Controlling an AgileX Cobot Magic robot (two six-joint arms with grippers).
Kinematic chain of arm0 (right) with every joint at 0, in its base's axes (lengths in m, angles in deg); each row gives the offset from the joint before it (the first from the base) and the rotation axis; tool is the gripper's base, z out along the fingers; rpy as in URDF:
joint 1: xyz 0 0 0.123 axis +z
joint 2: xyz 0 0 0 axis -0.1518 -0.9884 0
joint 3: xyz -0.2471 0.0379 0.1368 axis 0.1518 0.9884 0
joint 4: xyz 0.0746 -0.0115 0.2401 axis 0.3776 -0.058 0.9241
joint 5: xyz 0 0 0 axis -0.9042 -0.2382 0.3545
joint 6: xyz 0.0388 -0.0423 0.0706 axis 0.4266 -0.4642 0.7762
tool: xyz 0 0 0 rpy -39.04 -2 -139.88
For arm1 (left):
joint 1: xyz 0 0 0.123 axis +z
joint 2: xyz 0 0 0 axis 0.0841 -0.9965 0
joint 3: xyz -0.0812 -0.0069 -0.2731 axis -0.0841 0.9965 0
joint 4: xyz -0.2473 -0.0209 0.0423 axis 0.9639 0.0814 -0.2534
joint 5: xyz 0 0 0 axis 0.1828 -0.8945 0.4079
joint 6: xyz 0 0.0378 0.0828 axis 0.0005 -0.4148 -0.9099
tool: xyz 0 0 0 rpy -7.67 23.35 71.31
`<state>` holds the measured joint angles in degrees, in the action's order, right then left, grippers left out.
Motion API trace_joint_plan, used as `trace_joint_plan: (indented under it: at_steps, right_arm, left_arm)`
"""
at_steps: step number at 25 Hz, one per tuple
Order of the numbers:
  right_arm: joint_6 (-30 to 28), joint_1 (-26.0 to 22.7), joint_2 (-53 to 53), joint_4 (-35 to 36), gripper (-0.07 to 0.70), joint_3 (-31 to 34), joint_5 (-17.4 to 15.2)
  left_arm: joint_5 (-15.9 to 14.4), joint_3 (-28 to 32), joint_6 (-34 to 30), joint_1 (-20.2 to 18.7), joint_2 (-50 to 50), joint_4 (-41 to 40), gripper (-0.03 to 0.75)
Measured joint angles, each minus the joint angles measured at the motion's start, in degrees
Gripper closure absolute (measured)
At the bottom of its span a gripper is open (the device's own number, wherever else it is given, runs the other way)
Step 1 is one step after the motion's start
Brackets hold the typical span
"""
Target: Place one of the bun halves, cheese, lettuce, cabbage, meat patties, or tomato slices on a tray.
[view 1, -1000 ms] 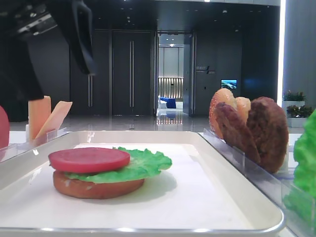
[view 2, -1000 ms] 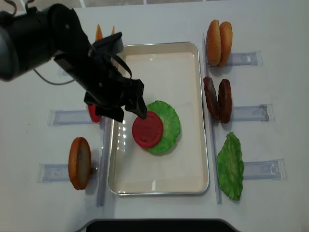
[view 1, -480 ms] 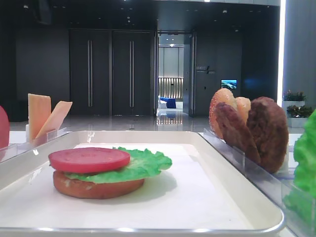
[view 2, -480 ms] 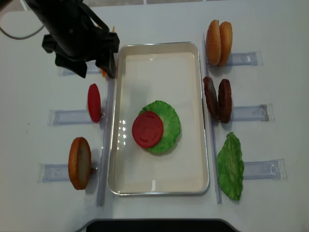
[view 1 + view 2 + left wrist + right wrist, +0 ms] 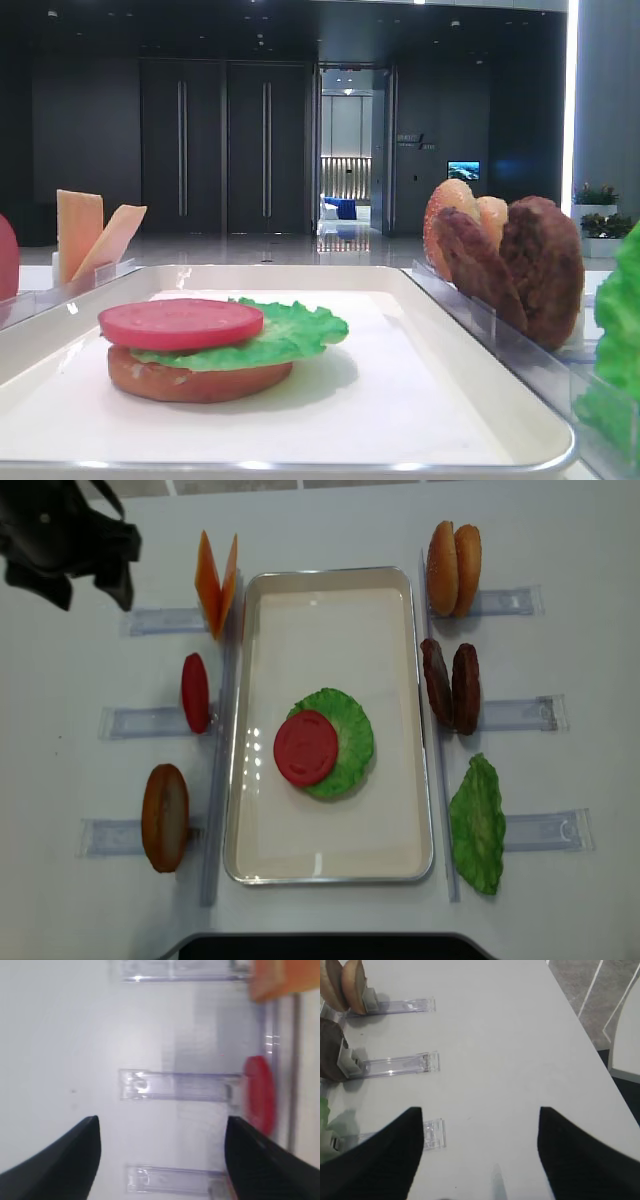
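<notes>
A stack is seen on the cream-white tray (image 5: 330,850): a bun half (image 5: 195,380) at the bottom, a lettuce leaf (image 5: 352,742) over it, and a tomato slice (image 5: 304,747) on top, set off toward the left of the leaf; the remaining supplies are held upright in clear holders (image 5: 150,722) beside the tray — two cheese slices (image 5: 217,583) and a spare tomato slice (image 5: 195,692) and bun half (image 5: 165,816) on the left, two bun halves (image 5: 453,568), two meat patties (image 5: 451,685) and a second lettuce leaf (image 5: 478,823) on the right. The left gripper (image 5: 92,585) is on the move at the far upper left, well apart from the tray, its jaws spread wide and nothing between them; the right gripper (image 5: 480,1155) is likewise spread over bare table (image 5: 510,1040), empty, just beside the right-hand holders. If a patty or cheese is to be added next, risk is judged to lie in the off-centre tomato — a piece set on it could tilt or slide; an upright piece could also be knocked flat in its holder by a wide approach.
</notes>
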<state>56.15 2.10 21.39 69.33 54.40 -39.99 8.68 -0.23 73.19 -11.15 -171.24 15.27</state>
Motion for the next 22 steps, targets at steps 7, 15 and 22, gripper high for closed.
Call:
trace_joint_plan:
  at_steps: [7, 15, 22]
  right_arm:
    - [0.0, 0.0, 0.0, 0.0, 0.167, 0.0, 0.0]
    - [0.0, 0.0, 0.0, 0.0, 0.167, 0.0, 0.0]
    - [0.0, 0.0, 0.0, 0.0, 0.167, 0.0, 0.0]
  left_arm:
    - [0.0, 0.8, -2.7, 9.3, 1.9, -3.2, 0.135]
    - [0.0, 21.8, -2.7, 9.3, 21.5, -3.2, 0.165]
    - [3.4, 45.3, -3.6, 9.3, 49.4, -1.5, 0.167]
